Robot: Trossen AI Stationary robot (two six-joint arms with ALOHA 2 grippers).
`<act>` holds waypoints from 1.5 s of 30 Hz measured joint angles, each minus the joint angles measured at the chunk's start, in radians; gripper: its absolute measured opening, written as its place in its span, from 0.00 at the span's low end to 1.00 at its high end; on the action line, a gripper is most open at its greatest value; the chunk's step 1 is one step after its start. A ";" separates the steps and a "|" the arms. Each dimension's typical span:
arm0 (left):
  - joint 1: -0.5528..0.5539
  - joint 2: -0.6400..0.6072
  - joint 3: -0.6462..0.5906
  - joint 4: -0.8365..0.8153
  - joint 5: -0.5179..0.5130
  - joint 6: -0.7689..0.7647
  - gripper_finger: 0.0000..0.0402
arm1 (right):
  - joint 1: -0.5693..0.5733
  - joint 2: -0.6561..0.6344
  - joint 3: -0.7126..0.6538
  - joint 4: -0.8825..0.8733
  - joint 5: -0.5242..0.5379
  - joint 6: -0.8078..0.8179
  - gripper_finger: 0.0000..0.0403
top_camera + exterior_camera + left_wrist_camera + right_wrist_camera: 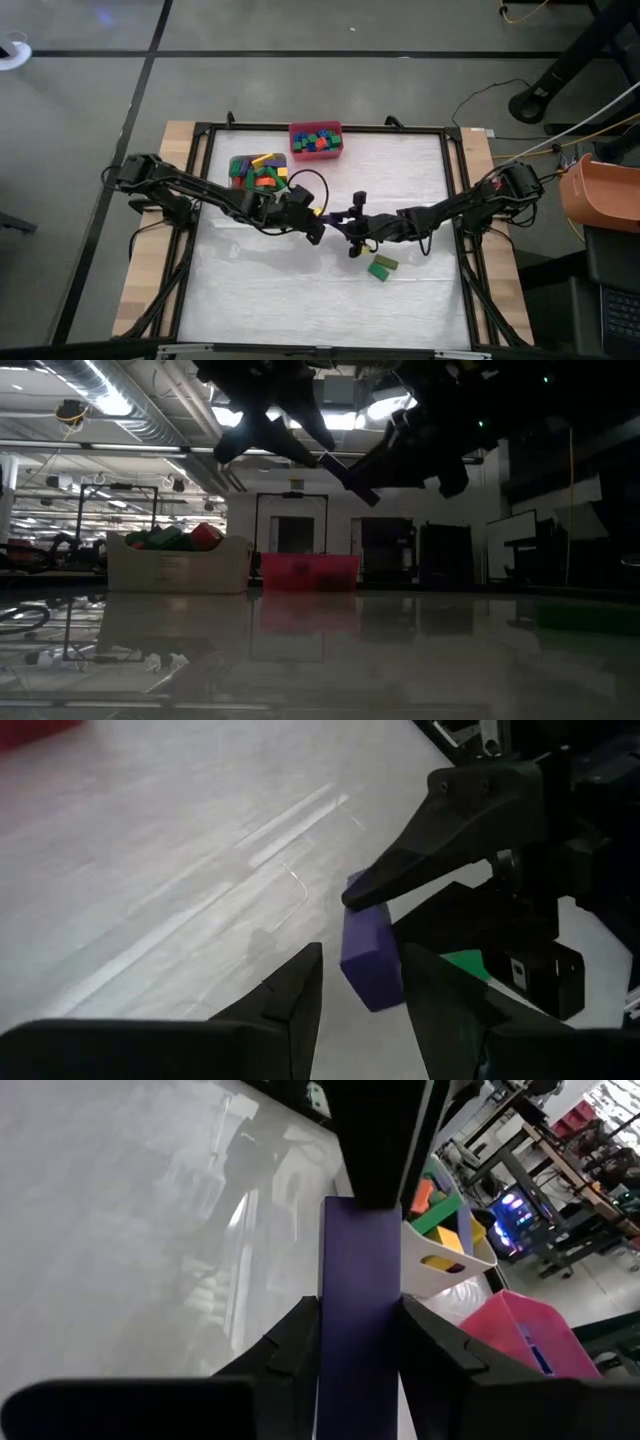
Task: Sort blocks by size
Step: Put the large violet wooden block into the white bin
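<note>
A purple bar block (360, 1260) hangs above the table's middle, and my right gripper (360, 1320) is shut on it. In the high view my right gripper (349, 226) reaches in from the right. My left gripper (318, 228) comes from the left to meet it. In the left wrist view my left gripper (360, 970) is open, with its fingers on either side of the purple block's free end (372, 960). A gap shows beside one finger. Two green blocks (382, 266) lie flat on the table just nearer than the grippers. My right gripper pinches the purple block by two opposite long faces (360, 1342) at the end nearest its wrist. The fingers (420, 860) come from the table's right, slanting slightly down, and lie along the bar. The bar sticks out forward, clear of the table. My left gripper has one finger (430, 985) close against the block's free end; I cannot tell whether it touches.
A white bin (230, 172) of mixed coloured blocks stands at the back left of the mat. A red bin (293, 140) with several small blocks stands at the far edge. The black frame (452, 200) borders the white mat, which is bare toward the near edge.
</note>
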 joint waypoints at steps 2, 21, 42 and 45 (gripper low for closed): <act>0.000 0.000 0.000 0.005 -0.001 -0.003 0.31 | 0.000 0.000 0.000 0.014 0.000 -0.016 0.28; 0.005 0.000 0.000 0.026 -0.003 0.011 0.11 | 0.000 0.000 0.000 0.097 0.010 -0.063 0.28; 0.127 -0.123 -0.001 -0.402 -0.148 0.235 0.10 | 0.000 -0.011 0.014 0.059 -0.311 -0.052 0.56; 0.164 -0.174 -0.001 -0.534 -0.220 0.234 0.10 | 0.001 -0.014 0.014 0.043 -0.422 -0.045 0.57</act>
